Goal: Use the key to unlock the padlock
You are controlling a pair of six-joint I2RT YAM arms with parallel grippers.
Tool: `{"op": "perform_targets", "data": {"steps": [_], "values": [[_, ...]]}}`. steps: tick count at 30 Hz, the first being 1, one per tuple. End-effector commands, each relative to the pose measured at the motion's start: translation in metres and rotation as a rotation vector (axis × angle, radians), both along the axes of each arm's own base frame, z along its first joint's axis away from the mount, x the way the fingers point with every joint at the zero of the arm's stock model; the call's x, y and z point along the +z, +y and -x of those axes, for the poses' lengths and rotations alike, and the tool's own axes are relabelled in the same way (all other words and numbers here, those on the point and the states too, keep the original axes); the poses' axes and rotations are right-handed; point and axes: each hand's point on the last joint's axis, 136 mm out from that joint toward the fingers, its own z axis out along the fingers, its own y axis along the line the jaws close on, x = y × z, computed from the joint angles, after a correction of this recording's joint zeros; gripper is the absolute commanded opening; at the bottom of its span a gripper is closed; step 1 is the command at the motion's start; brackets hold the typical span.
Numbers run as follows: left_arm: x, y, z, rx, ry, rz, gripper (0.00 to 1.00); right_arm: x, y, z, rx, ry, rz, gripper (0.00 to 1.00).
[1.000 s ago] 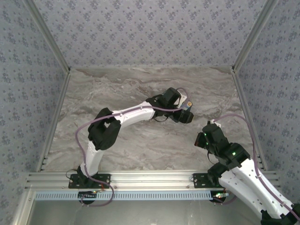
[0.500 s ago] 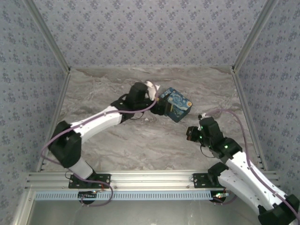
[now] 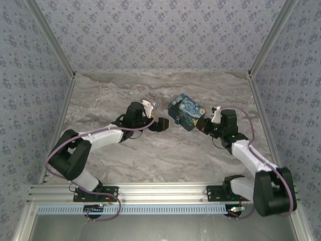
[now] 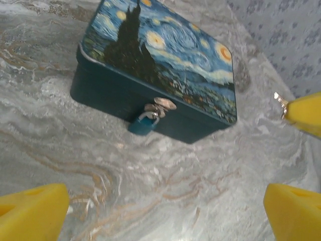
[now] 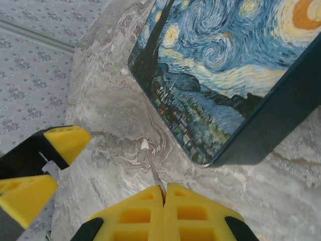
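On the left part of the marble table [image 3: 150, 165], the left gripper [image 3: 161, 124] was held well above the surface with its jaws spread wide and nothing between them. In the left wrist view its two yellow fingertips [image 4: 32, 211] stood far apart at the lower corners, and only bare marble was seen between them. It pointed to the right, toward the box [image 3: 186, 111], near it but not touching it. The box, painted with a blue and yellow starry night, stood on the table closer to the far edge than to the near edge, a little right of the middle, and its lid was down. The padlock [image 4: 142, 124], small and blue-teal, hung by its thin shackle from a silver hasp [image 4: 163, 105] on the dark side wall of the box that faced the left gripper. Its body was down near the marble; whether it touched the marble could not be told. To the right of the box, the right gripper [image 3: 204, 125] was held well above the table as well and just beside the right corner of the box. Its yellow fingers [image 5: 135, 216] were pressed together, and they pinched the key [image 5: 152, 168]. The thin metal blade stuck out from between them, over the marble, just beside the corner of the box and apart from the padlock.
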Motion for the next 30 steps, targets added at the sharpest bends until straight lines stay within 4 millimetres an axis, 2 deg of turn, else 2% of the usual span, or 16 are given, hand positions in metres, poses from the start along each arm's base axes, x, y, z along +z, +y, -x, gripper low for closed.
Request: {"op": "perform_targets", "data": {"steps": [1, 7, 11, 18, 21, 26, 30], "values": [[0.008, -0.025, -0.002, -0.092, 0.021, 0.128, 0.99, 0.021, 0.014, -0.02, 0.099, -0.114, -0.047, 0.0], [-0.007, -0.044, -0.015, -0.135, 0.043, 0.146, 0.98, -0.002, 0.012, -0.044, 0.094, -0.082, 0.017, 0.0], [-0.014, -0.05, -0.021, -0.147, 0.043, 0.131, 0.97, -0.01, 0.011, -0.053, 0.09, -0.068, 0.052, 0.0], [-0.031, -0.065, -0.02, -0.2, 0.056, 0.098, 0.92, -0.02, 0.017, -0.069, 0.116, -0.037, 0.069, 0.0], [-0.035, -0.07, -0.021, -0.216, 0.054, 0.087, 0.92, -0.031, 0.018, -0.07, 0.113, 0.0, 0.096, 0.0], [-0.042, -0.075, -0.024, -0.227, 0.056, 0.081, 0.91, -0.06, 0.016, -0.06, 0.109, 0.102, 0.151, 0.0], [-0.047, -0.078, -0.025, -0.243, 0.055, 0.076, 0.87, -0.073, 0.016, -0.052, 0.113, 0.135, 0.186, 0.0]]}}
